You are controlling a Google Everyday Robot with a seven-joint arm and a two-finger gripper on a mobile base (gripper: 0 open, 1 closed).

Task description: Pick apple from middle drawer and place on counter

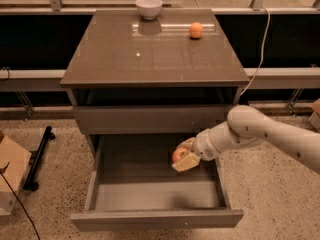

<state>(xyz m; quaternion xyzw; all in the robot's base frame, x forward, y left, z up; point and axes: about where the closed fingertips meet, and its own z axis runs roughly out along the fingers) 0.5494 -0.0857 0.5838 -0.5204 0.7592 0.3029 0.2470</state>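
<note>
The apple [178, 154] is small, red with yellowish patches, and sits between the fingers of my gripper [183, 155]. The gripper is shut on it and holds it above the floor of the open middle drawer [155, 218], near the drawer's right side. My white arm [260, 134] reaches in from the right. The glossy brown-grey counter [150, 54] tops the cabinet above; the apple is well below its edge.
A white bowl [149, 7] stands at the back of the counter. A plain orange fruit [196, 30] lies at its back right. A closed grey drawer front [150, 119] sits above the open drawer. A white cable [260, 39] hangs at right. A cardboard box [10, 171] is at left.
</note>
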